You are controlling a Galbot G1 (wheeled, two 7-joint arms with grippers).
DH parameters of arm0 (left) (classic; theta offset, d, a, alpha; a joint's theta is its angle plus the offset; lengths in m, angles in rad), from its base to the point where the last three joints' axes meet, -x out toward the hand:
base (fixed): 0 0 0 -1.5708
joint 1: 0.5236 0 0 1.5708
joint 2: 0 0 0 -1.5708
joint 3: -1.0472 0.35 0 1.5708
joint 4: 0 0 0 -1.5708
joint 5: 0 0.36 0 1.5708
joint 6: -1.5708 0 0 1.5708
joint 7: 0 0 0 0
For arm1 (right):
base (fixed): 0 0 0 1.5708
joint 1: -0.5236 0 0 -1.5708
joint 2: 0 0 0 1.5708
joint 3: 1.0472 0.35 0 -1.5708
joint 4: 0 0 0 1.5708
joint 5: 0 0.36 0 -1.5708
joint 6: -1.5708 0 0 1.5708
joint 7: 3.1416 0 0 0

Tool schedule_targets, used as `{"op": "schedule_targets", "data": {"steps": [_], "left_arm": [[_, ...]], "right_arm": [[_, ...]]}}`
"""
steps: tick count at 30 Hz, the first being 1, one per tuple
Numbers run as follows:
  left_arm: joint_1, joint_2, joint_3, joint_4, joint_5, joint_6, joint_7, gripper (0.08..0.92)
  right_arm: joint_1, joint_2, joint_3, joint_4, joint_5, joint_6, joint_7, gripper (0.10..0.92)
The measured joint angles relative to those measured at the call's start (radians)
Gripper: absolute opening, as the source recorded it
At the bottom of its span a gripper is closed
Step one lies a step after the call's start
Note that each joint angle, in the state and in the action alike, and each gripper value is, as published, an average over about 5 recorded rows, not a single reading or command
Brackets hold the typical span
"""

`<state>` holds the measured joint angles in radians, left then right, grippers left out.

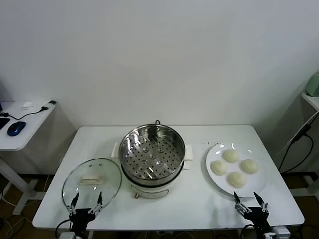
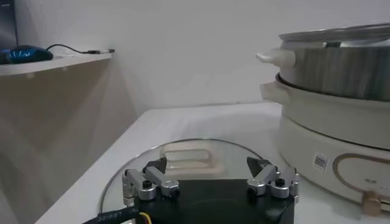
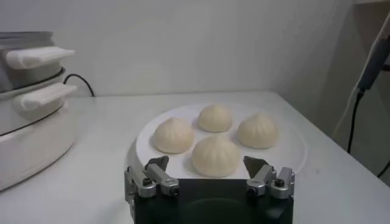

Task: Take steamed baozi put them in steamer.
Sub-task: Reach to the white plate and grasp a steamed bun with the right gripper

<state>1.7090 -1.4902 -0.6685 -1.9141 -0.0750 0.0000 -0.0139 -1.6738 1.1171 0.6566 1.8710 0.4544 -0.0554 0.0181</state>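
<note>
1. Across the head view, the white desk (image 1: 164,199) is carrying the steamer (image 1: 152,162) at its middle, uncovered, with its perforated tray showing and nothing lying in it. The four steamed baozi (image 1: 234,168) are sitting together on a white plate (image 1: 212,174) on the robot's right side of the desk, just beside the steamer, and a glass lid (image 1: 91,183) is lying flat on the left side. The left end effector (image 1: 85,205) is hanging at the near edge by the lid, the right end effector (image 1: 251,202) at the near edge just short of the plate; both are standing wide open and holding nothing. By my reading the task is only starting: no bun is in the pot yet.

2. Through the left wrist view, the left end effector (image 2: 211,176) is gaping empty over the lid (image 2: 183,155), with the steamer's white base (image 2: 329,152) rising close beside. A small label and a control marking are showing on that base, but I cannot read any writing on them. This arm seems to be waiting.

3. Through the right wrist view, the right end effector (image 3: 209,175) is pointing open and empty at the baozi (image 3: 215,154), the nearest bun sitting straight ahead of the fingers. The next move likely calls for this arm reaching forward and down, closing gently around that soft bun without squashing it, then carrying it over the steamer's rim (image 3: 36,58). No brand is showing here.
</note>
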Motion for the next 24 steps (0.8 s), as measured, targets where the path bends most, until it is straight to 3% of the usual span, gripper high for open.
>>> {"op": "schedule_targets", "data": {"steps": [13,17,24], "left_arm": [[-0.001,0.002,0.024,-0.007,0.001,-0.005,0.0,0.823],[-0.002,0.005,0.024,-0.007,0.002,-0.006,-0.001,0.823],[0.001,0.008,0.022,-0.006,0.002,-0.008,0.0,0.823]], "right_arm": [[0.443,-0.237,-0.131,-0.172,-0.058,-0.171,-0.092,0.823],[0.652,-0.36,-0.28,-0.271,-0.099,-0.184,-0.217,0.823],[1.067,-0.512,-0.672,-0.468,-0.195,-0.091,-0.561,0.823]]}}
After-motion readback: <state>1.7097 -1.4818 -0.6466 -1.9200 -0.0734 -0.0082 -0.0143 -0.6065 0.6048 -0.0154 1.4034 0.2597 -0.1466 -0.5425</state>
